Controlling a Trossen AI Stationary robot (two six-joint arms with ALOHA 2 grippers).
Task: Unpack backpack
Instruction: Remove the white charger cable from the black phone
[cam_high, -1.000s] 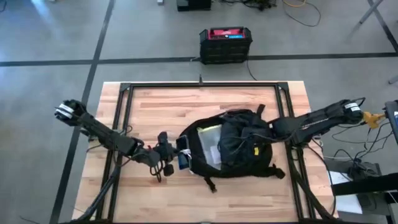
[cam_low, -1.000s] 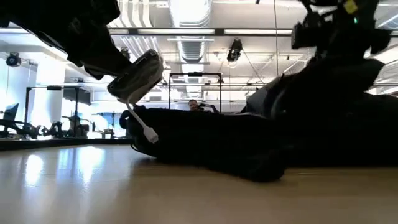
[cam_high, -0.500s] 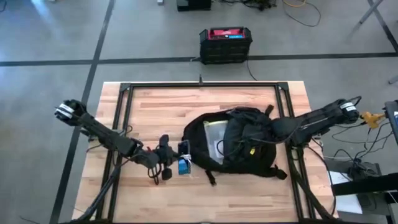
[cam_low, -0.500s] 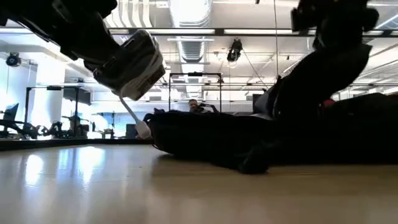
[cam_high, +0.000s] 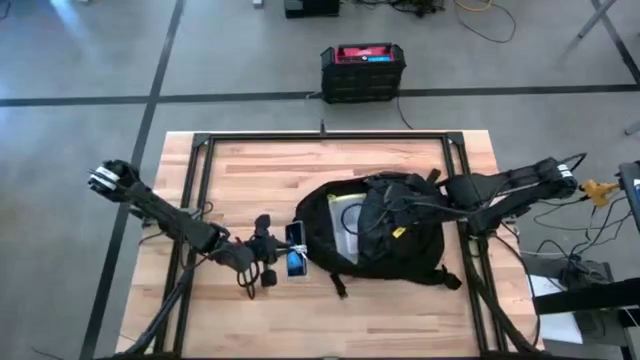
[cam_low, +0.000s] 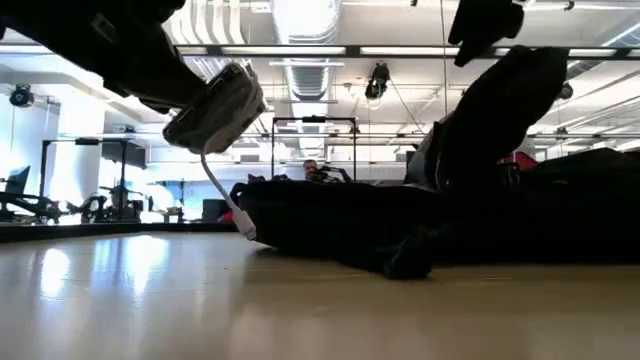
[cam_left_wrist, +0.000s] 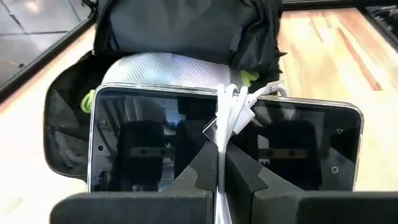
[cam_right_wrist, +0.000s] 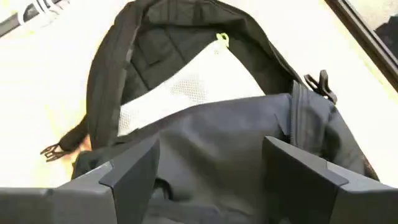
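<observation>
Starting from the left side of the table, we see the left gripper (cam_high: 283, 262) just beside the open mouth of the backpack (cam_high: 400, 240), with its fingers pressed together on a phone (cam_left_wrist: 224, 146) that has a white cable (cam_left_wrist: 231, 112) folded over it. The phone is outside the bag and, in the low view, it hangs above the wood with the cable end dangling near the table (cam_high: 250, 170). The backpack lies in the middle of the table, a little toward the right, with its long axis running across the table and its opening facing the left arm. So the free wood for putting the phone down lies on the side of the left gripper away from the bag, and we judge that the left arm is the nearer one for this. Further right, the right gripper (cam_high: 452, 188) is over the middle of the bag; its fingers are spread over the dark fabric, not clamping it. The high view and both wrist views show a pale mesh pouch (cam_right_wrist: 186, 90) inside the opening; the low view hides it completely.
</observation>
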